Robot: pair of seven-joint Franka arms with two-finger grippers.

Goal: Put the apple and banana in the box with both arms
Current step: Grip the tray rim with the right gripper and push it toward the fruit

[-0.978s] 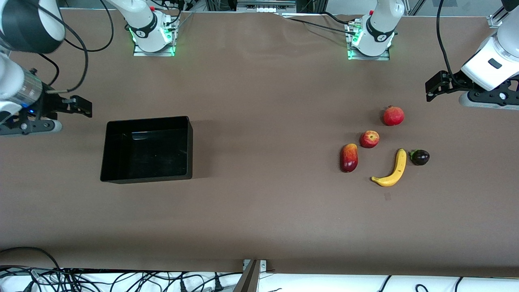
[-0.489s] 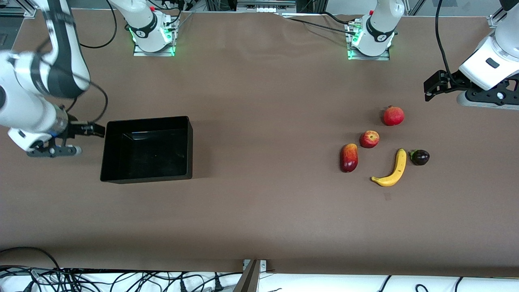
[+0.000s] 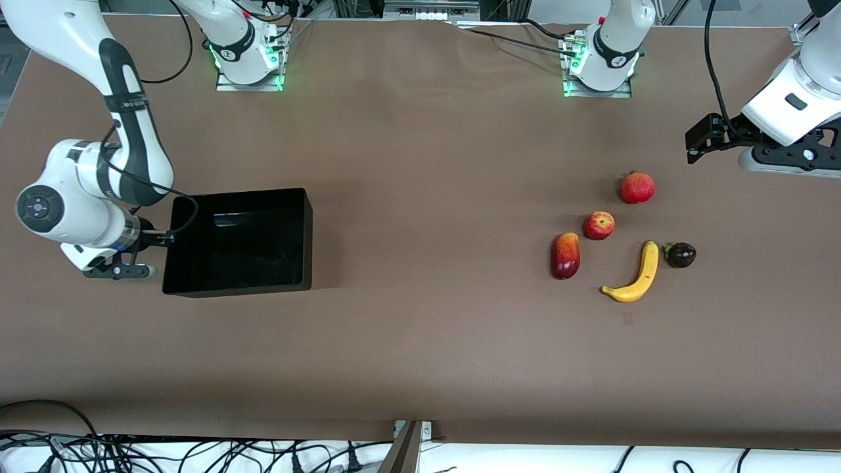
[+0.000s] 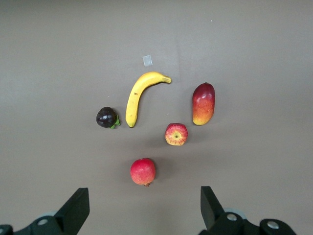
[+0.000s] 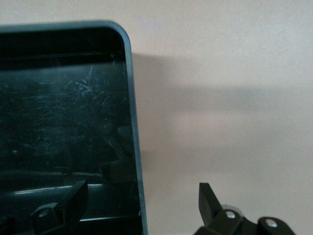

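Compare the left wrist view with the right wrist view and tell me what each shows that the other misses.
Only the left wrist view shows the fruit on the brown table: the banana, the apple, a mango, a pomegranate and a dark mangosteen, under the open left pincer. Only the right wrist view shows the box, whose wall stands between the fingers of the open right pincer. Both share bare tabletop.

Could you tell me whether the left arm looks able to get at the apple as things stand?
Probably yes: the left gripper is open and empty, and the apple lies uncovered, apart from its neighbours.
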